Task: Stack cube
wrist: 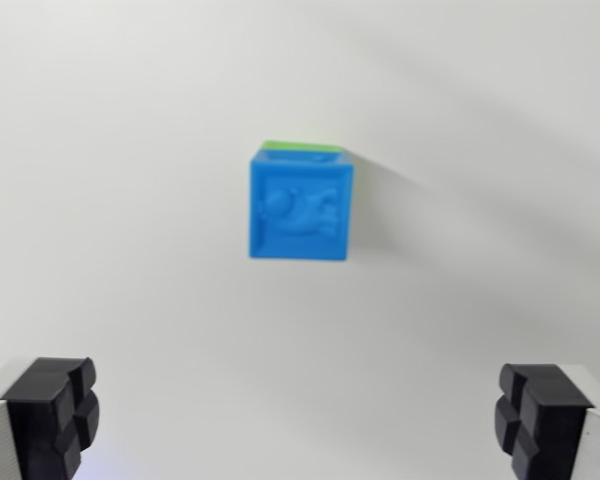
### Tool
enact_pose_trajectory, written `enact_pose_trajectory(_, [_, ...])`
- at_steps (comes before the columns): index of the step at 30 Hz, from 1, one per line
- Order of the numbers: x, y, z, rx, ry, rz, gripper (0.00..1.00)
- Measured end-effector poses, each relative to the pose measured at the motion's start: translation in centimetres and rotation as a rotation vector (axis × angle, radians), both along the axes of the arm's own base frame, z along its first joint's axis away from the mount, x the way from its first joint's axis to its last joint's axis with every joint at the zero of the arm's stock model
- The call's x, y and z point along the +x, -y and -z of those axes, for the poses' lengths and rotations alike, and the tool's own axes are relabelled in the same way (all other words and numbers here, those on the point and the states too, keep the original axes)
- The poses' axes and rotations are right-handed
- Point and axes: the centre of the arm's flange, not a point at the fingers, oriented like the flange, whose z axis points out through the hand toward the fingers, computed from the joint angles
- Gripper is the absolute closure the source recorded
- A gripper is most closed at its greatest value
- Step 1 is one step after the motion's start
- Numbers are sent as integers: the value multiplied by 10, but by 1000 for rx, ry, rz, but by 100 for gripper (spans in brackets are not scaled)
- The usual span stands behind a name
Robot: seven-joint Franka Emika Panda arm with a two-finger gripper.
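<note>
Blue cube (301, 205) looks like matt plastic with a raised relief face; white table (130, 200) smooth, matt; fingertips (50, 415) black, dull, rubbery-looking.

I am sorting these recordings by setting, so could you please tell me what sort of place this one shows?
Probably a lab tabletop test setup: a bare white surface, a single blue cube with a green one showing behind its top edge, and the open end effector above.

Blue embossed cube (300, 205), green sliver behind
</note>
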Motion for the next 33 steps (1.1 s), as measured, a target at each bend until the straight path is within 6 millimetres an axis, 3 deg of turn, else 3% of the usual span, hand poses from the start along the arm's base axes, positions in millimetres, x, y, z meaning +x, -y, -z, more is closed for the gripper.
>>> enact_pose_trajectory(16, [0,0,-57,1,1,0,0])
enact_pose_trajectory(33, [1,1,-89,1,0,0,0])
